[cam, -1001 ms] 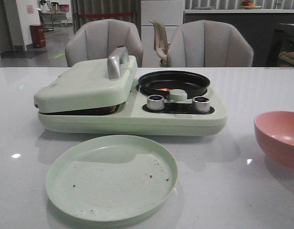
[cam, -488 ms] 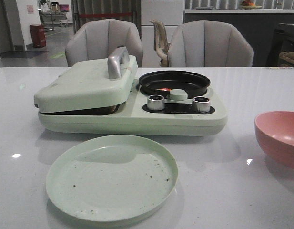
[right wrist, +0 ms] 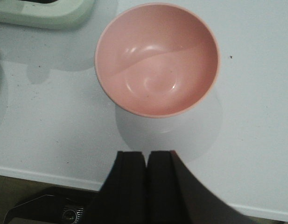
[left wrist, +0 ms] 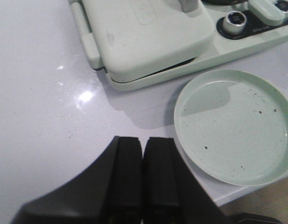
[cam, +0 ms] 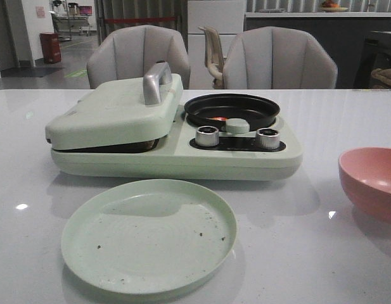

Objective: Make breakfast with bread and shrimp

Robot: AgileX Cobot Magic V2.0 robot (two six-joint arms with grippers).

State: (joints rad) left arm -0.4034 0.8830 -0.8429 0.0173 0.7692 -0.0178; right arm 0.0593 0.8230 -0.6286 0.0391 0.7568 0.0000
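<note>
A small orange-red shrimp (cam: 218, 118) lies in the black round pan (cam: 232, 110) of the pale green breakfast maker (cam: 176, 155). The maker's lid (cam: 116, 114) with its silver handle (cam: 155, 81) is down, and the bread is hidden or out of view. An empty pale green plate (cam: 148, 233) sits in front of the maker. My left gripper (left wrist: 143, 141) is shut and empty above the table near the plate (left wrist: 232, 126). My right gripper (right wrist: 147, 153) is shut and empty, just short of the empty pink bowl (right wrist: 157, 58).
The pink bowl (cam: 371, 181) stands at the table's right. Two silver knobs (cam: 206, 135) sit on the maker's front panel. Two grey chairs (cam: 139, 56) stand behind the table. The table's near edge (right wrist: 41, 175) lies close under both grippers.
</note>
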